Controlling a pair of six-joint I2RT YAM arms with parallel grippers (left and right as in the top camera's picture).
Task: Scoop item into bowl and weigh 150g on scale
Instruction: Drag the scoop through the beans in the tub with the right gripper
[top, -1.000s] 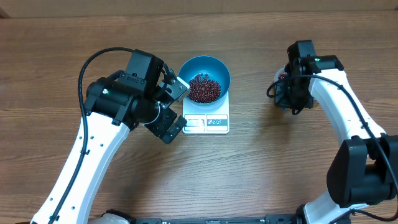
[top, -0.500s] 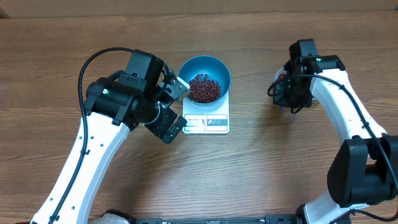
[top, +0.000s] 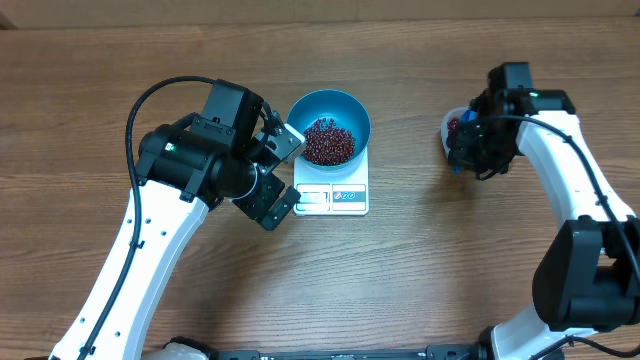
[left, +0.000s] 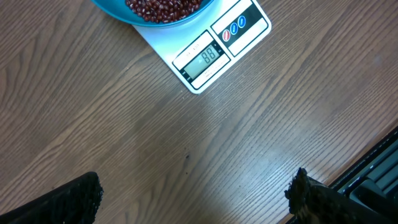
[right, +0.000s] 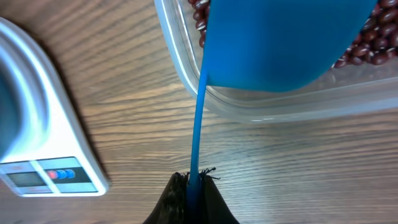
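1. Movement comes first: over the last second your right arm has swung outward, away from the scale. The clear plastic tub that it mostly hid now shows at the arm's left side in the overhead view. Your left arm has not shifted at all.
2. Your right gripper is clenched on the thin handle of the blue scoop. The scoop's cup hangs over the tub, above the beans lying in it. Only its underside faces the wrist camera, so you cannot tell whether it is loaded.
3. Taken together, this reads as a return to the tub for another scoopful, so the weighing is probably not finished.
4. Your left gripper stands spread wide and empty. It hovers above the bare table, near the scale's display edge and touching nothing.
5. The beans are tiny dark red-brown ovals in a loose heap. They cover the floor of the blue bowl and sit below its rim.
6. The bowl rests on the white scale and overhangs its far edge. The display stays uncovered on the near side.
7. The display shows what looks like two digits, too small to read with confidence.
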